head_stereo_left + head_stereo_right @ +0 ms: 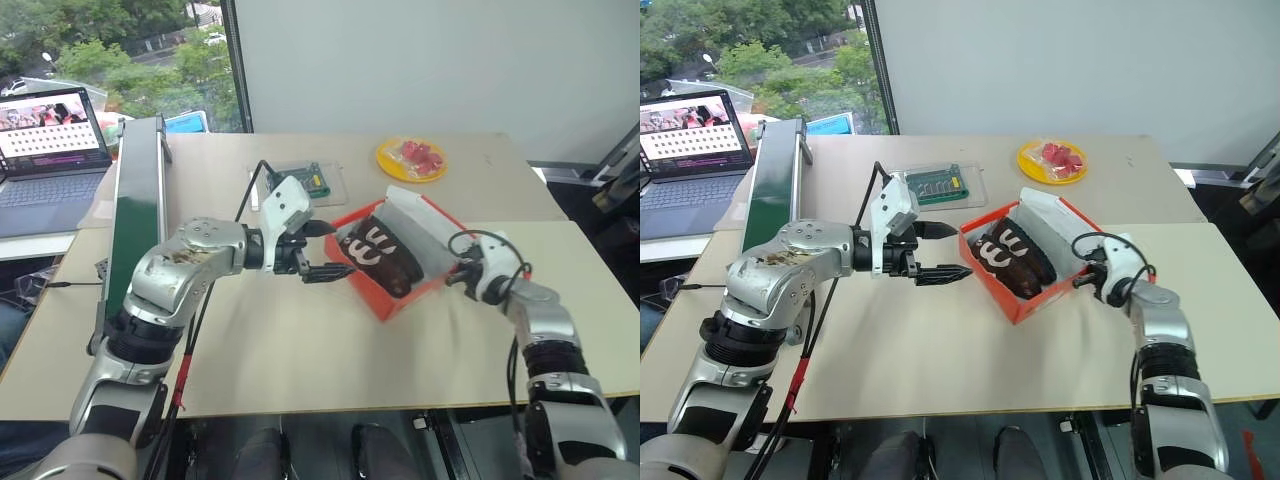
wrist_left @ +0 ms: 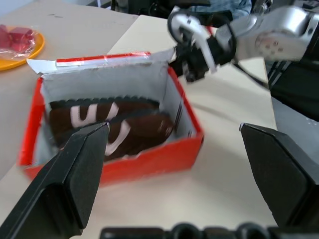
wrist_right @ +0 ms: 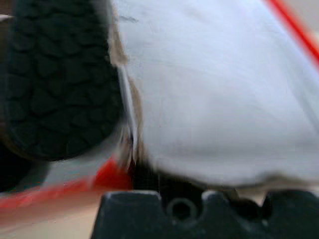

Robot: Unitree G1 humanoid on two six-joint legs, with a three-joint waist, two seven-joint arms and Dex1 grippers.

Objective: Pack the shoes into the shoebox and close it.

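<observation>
**A:** On the pale table (image 1: pixel 940 340), where does the shoebox (image 1: pixel 992 285) sit?

**B:** Near the middle, between the two arms, turned at an angle. It is orange-red, lined with white paper, and its lid (image 1: pixel 1055 225) stands up on the far side, so the box is not closed.

**A:** And the shoes (image 1: pixel 1012 255)?

**B:** Both lie inside the box, side by side, dark brown with white markings. The right wrist view shows a black tread sole (image 3: pixel 60 79) close against the white lining.

**A:** What about the grippers?

**B:** The left gripper (image 1: pixel 937 250) hovers just beside the box's near-left wall, its two black fingers spread wide with nothing between them. The right gripper (image 1: pixel 462 275) is at the box's right side, by the lid's edge, and its fingers are pressed together; whether it touches the cardboard I cannot tell.

**A:** Anything else on the table?

**B:** A yellow plate (image 1: pixel 1035 165) with red pieces and a clear tray with a green circuit board (image 1: pixel 940 186), both beyond the box.
</observation>
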